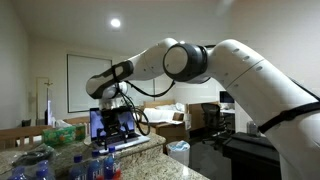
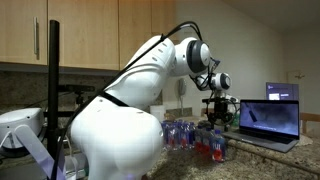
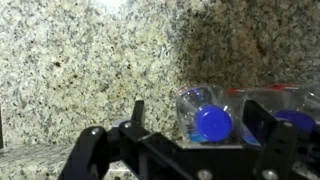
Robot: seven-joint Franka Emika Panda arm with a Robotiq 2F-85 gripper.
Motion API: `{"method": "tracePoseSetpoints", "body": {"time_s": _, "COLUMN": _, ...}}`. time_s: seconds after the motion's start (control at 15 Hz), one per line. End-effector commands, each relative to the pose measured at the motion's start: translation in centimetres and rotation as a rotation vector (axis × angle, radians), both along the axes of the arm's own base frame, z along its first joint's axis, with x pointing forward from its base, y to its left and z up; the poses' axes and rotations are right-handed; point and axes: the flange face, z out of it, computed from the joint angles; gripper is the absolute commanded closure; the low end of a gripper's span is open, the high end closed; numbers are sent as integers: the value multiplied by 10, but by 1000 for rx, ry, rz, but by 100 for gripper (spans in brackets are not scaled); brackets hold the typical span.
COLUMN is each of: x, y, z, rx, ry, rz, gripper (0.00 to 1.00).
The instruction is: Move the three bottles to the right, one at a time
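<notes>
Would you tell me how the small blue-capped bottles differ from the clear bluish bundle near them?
The bottles carry blue caps and red bands; the bundle looks plain bluish. The bottles stand close by the gripper; the bundle lies farther aside. Both rest on the granite counter.

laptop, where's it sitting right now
In an exterior view the laptop sits open at the picture's right end of the counter, just right of the bottles.

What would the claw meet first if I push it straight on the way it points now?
Probably the small clear plastic bottle with the blue cap: it sits between the open claw's fingers in the wrist view, on the speckled granite counter. Depth is unclear.
</notes>
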Motion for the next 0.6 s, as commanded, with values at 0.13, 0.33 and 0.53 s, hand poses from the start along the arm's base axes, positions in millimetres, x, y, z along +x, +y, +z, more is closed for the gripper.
{"method": "tracePoseSetpoints", "body": {"time_s": 0.13, "x": 2, "y": 7, "z": -1, "rx": -33, "ry": 6, "rz": 117, "gripper": 25}}
{"method": "tracePoseSetpoints", "body": {"time_s": 0.33, "x": 2, "y": 11, "z": -1, "rx": -32, "ry": -5, "rz": 167, "gripper": 41}}
{"method": "tracePoseSetpoints", "body": {"time_s": 0.53, "x": 1, "y": 14, "z": 0, "rx": -27, "ry": -9, "rz": 199, "gripper": 61}}
